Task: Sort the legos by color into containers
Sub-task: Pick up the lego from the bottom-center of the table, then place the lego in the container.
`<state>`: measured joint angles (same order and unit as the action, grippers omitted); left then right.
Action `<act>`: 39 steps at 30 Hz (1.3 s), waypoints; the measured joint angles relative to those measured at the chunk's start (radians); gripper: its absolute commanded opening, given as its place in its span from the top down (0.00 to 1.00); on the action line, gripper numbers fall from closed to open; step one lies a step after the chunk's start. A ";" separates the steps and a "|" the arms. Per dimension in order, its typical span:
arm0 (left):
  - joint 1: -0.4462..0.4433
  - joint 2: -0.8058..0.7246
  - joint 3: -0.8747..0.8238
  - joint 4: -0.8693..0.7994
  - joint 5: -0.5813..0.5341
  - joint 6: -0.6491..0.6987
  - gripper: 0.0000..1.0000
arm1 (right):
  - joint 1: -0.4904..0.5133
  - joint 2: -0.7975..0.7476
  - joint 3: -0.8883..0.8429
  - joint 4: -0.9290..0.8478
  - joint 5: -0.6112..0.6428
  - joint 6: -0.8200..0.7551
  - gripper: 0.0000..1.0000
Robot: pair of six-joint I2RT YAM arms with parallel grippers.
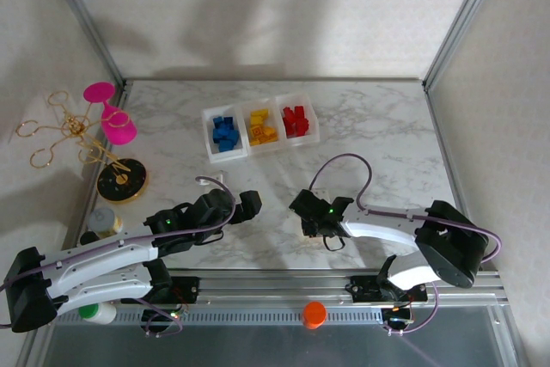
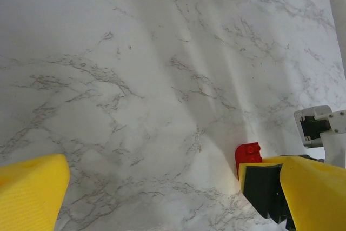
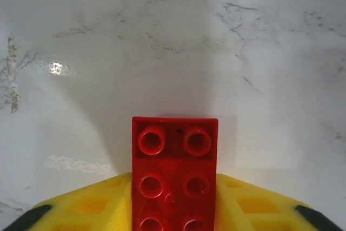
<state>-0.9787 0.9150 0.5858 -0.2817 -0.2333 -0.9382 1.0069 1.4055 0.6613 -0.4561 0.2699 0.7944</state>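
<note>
Closest to the lens: a red brick (image 3: pixel 174 160), studs up, pinched on both sides by the yellow pads (image 3: pixel 92 206) of the right end effector (image 3: pixel 174 201), with bare marble table (image 3: pixel 243 52) beyond. Reads as the grasp step: a red piece in hand, not yet dropped.

Target, seen from above: the red-filled compartment (image 1: pixel 314 126) at the 3 o'clock end of the containers (image 1: pixel 284 147), roughly at 12 o'clock from the loaded end effector. Yellow legos (image 1: pixel 262 131) in the middle bin, blue at the 9 o'clock end.

To do it well:
- Hold the pinch firm and level, and lift high enough to clear the near wall of the row.
- Travel toward 12 o'clock and centre over the red compartment, well away from the divider shared with yellow.
- Lower close to the pile before letting go, so the glossy piece neither bounces nor skips out.
- Leave room at 9 o'clock for the left end effector (image 2: pixel 162 193), its fingers spread wide and gripping nothing.

Just beside that end effector's right-hand finger, another glimpse of red plastic (image 2: pixel 248 155). Not touching, and the same piece rather than a second one, held by the right end effector.

No brand, label or lettering legible anywhere: studs too soft to read, bin walls blank.
</note>
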 measured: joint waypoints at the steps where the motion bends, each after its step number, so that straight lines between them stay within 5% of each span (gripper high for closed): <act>1: 0.000 0.000 0.000 0.000 0.000 -0.002 0.00 | 0.000 0.000 0.002 0.001 0.000 -0.002 0.69; 11: 0.000 0.010 0.032 -0.032 -0.044 0.001 0.00 | -0.009 -0.014 0.108 -0.032 0.053 -0.050 0.69; 19: 0.011 0.080 0.180 -0.045 -0.105 0.043 0.00 | -0.166 0.006 0.290 0.011 0.105 -0.179 0.69; 39: 0.246 0.222 0.239 -0.023 -0.095 0.129 0.00 | -0.478 0.687 0.982 0.204 0.051 -0.506 0.68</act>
<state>-0.7326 1.1366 0.8249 -0.3050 -0.3279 -0.8093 0.5293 2.0922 1.6432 -0.2516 0.3210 0.2886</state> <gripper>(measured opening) 0.996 0.318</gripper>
